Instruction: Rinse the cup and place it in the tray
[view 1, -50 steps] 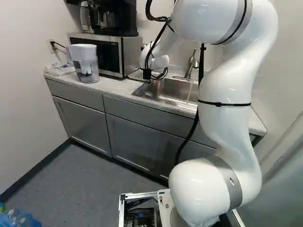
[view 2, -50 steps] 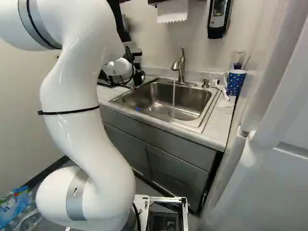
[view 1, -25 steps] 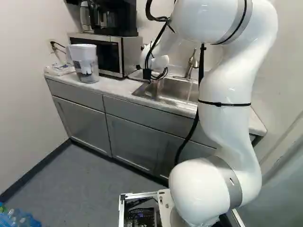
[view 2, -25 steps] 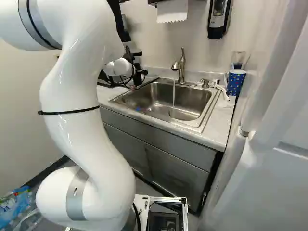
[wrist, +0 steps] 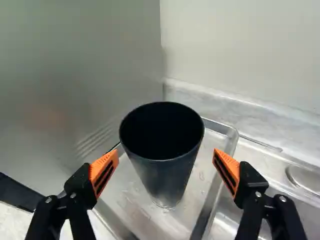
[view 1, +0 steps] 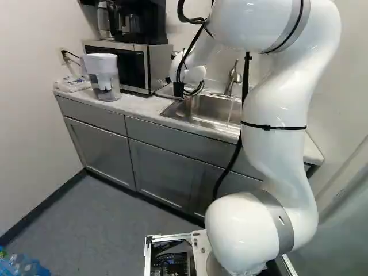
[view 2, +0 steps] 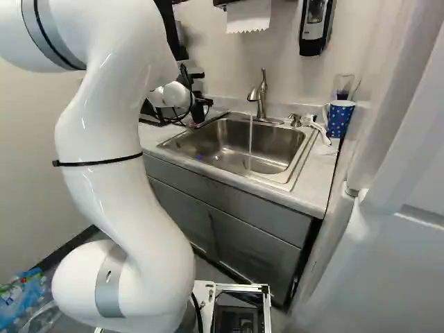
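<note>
Gripper point(view 2: 200, 111) is wide open, unloaded. Cup point(wrist: 162, 170) stands upright between the fingers point(wrist: 104, 171), in metal tray point(wrist: 200, 175) beside sink point(view 2: 239, 135); pale wall point(wrist: 240, 45) behind.

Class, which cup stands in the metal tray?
The plain dark cup, upright ahead of the open gripper; the blue spotted mug stands on the counter beside the sink.

White arm point(view 1: 276, 126) arched high, wrist point(view 1: 187, 74) bent low, tool point(view 2: 200, 111) angled downward — orange-padded fingers point(wrist: 103, 171) spread wide
</note>
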